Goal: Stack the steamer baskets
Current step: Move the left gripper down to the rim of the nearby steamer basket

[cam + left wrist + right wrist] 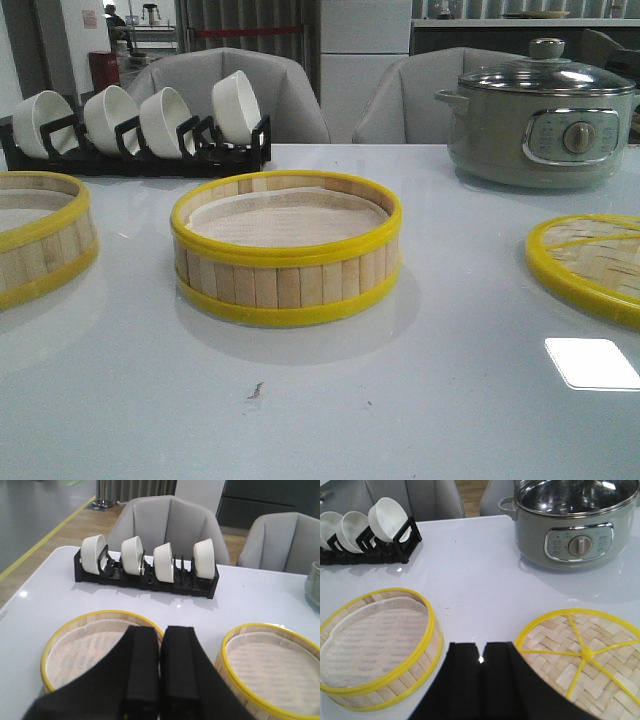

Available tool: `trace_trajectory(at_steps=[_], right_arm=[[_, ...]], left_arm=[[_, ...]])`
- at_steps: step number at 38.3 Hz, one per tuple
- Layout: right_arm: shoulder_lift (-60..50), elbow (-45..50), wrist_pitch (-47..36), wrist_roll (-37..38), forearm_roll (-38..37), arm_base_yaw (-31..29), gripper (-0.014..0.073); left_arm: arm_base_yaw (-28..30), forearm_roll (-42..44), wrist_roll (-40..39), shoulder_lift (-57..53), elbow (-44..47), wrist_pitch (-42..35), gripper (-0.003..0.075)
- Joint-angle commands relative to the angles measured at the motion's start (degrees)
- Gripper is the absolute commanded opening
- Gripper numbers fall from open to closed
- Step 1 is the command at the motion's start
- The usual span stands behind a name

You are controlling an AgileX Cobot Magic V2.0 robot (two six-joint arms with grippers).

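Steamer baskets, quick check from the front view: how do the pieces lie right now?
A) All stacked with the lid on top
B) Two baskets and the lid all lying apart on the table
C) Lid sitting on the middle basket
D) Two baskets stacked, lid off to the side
B: the middle basket, the left basket and the lid each rest separately on the table, with bare surface between them.
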Motion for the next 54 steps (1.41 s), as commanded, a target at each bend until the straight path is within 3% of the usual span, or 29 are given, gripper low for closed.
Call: trace_trajectory(at_steps=[1,8,13,16,24,27,31,33,54], right_arm=[[-0.2,-2.0,-4.0,-0.5,-0.9,-0.1,0.0055],[-0.2,-2.0,-0.5,-0.5,-3.4,-0.2,0.0064],[-0.2,-2.0,-0.3,-0.5,-7.3,-0.2,0.028],[-0.2,-2.0,-0.2,-0.5,-7.4,-0.2,0.0363],[-0.2,-2.0,-0.1,-0.5,-8.1,-0.2,0.0362],[-0.2,-2.0,-0.1,-0.5,-8.1,-0.2,0.0362],[-0.2,-2.0,-0.2,-0.5,-8.0,-0.2,0.0362],[-0.2,-2.0,-0.2,-0.5,-8.0,-0.2,0.0362],[-0.2,-2.0,2.3,-0.5,-8.1,-0.2,0.0362]], left_arm=[[-0.9,1.6,-0.2,0.4,-1.9,-4.4,0.0087],[-0.9,-0.4,-0.2,2.5,-1.9,2.6,0.0087],[-0.9,-0.6,-0.2,6.1,-1.9,4.9,0.0087],[-0.9,-1.4,-0.2,7.3,-1.9,2.7,0.0087],[-0.9,-1.6,0.8,12.3,-1.9,-3.8,0.0104],[-1.9,-2.5,4.7,15.5,-2.8,-4.0,0.0197],[-4.9,-2.7,5.8,21.0,-5.0,-5.1,0.0379],[-6.3,-2.7,5.8,23.6,-6.1,-6.2,0.0422],[-6.5,-1.9,5.8,58.7,-29.5,-4.1,0.0424]])
